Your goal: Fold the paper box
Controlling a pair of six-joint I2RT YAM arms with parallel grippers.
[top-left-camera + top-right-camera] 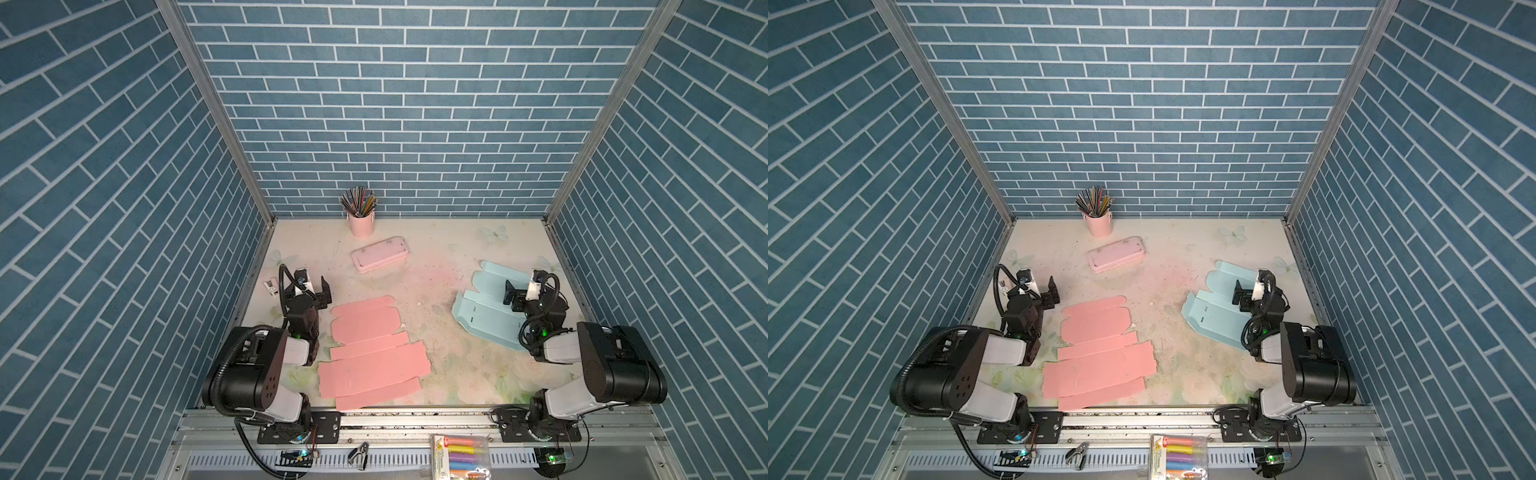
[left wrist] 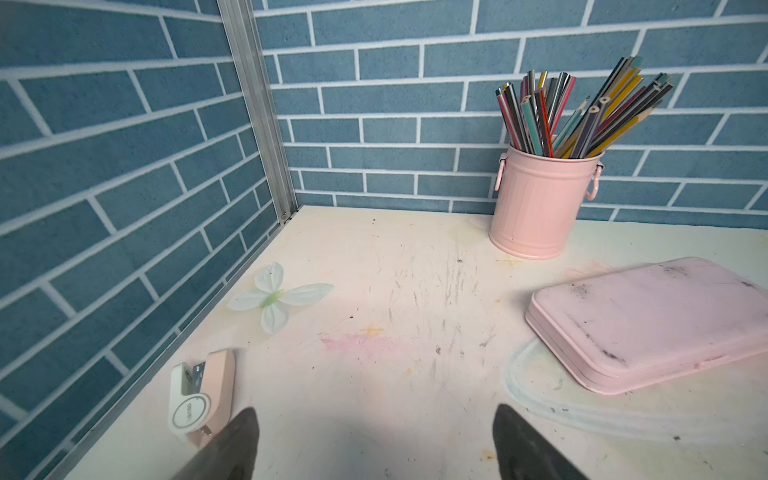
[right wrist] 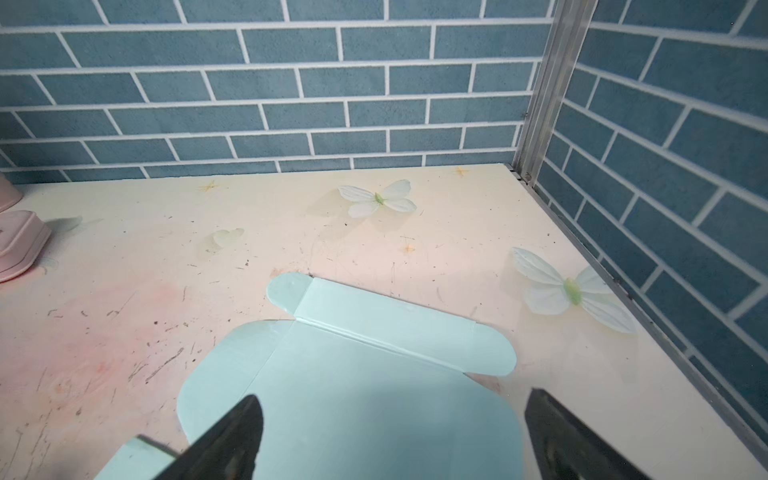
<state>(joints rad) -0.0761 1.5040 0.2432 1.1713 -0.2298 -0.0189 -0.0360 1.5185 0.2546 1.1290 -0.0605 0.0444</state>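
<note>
Left gripper (image 2: 375, 409) wide, empty, flat pink paper box blank (image 1: 370, 353) beside it, right gripper (image 3: 392, 395) wide, empty, over part-folded pale blue paper box (image 3: 386, 332)

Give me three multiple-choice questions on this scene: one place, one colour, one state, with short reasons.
1. Where does the pencil bucket stand?
A) at the back
B) at the front
C) at the far right
2. Which colour is the box blank under the right gripper?
A) pink
B) light blue
C) yellow
3. How is the pink box blank?
A) lying flat, unfolded
B) a closed box
C) upright
Answers:
1 A: it stands before the brick wall.
2 B: light blue card shows between the fingers.
3 A: every panel lies on the table.
</note>
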